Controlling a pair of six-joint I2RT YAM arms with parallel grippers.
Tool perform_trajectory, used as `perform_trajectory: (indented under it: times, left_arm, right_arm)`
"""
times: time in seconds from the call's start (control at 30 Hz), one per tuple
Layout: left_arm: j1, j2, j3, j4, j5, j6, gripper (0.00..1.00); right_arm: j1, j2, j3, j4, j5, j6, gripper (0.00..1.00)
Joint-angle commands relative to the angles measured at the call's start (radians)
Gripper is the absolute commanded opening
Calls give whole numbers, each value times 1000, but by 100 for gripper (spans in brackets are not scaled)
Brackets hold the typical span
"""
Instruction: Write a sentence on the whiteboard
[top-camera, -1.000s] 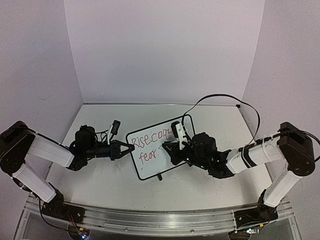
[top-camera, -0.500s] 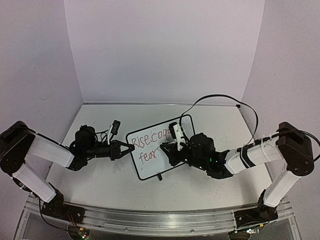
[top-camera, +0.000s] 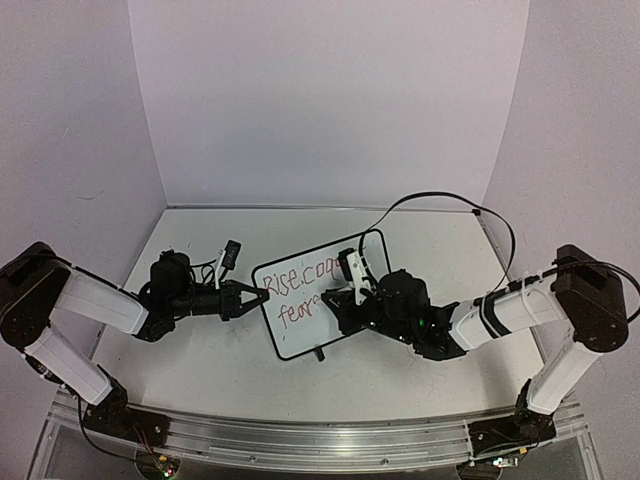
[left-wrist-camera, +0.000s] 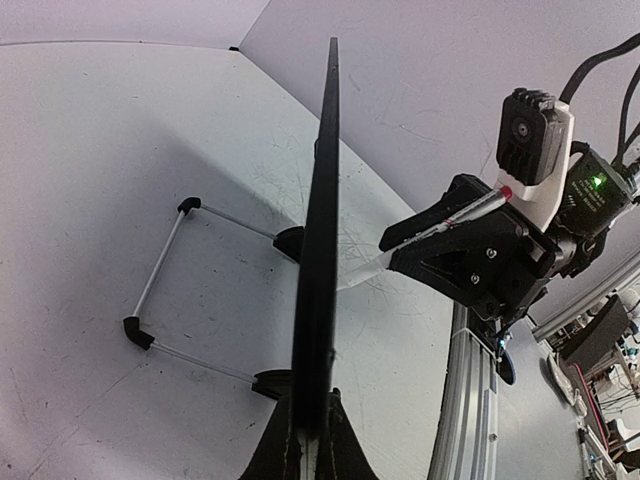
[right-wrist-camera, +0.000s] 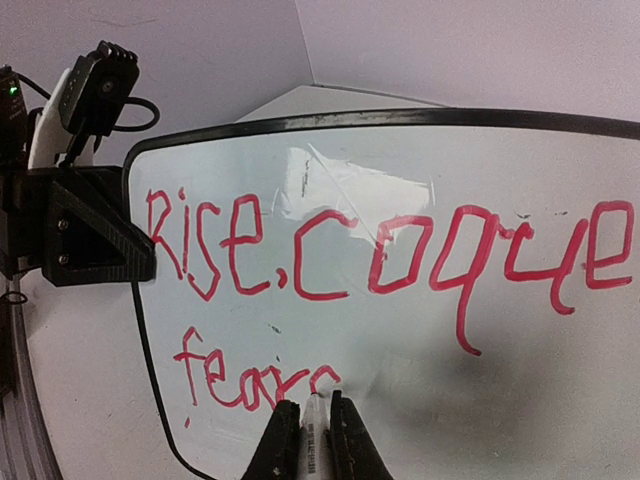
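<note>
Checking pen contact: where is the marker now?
Right wrist view, bottom centre: the marker, held between the right fingers, touches the whiteboard at the end of the second red line.

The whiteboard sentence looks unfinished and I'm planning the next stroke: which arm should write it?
Right. The right gripper is shut on the marker, its tip on the whiteboard where the sentence ends. The left gripper is clamped on the board's left edge, steadying it.

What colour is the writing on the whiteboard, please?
Red; the sentence shows best in the right wrist view.
</note>
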Motion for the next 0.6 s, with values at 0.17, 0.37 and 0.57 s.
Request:
perform_trajectory:
  times: [0.17, 0.37, 0.57]
  left_arm:
    - [4, -3, 9, -70, -19, 22, 0]
    - [4, -5, 7, -69, -19, 22, 0]
    - [3, -4, 9, -69, -18, 22, 0]
  right_arm:
    - [2, -32, -25, -13, 98, 7, 0]
    - [1, -37, -37, -28, 93, 17, 0]
    - [10, -26, -41, -28, 68, 29, 0]
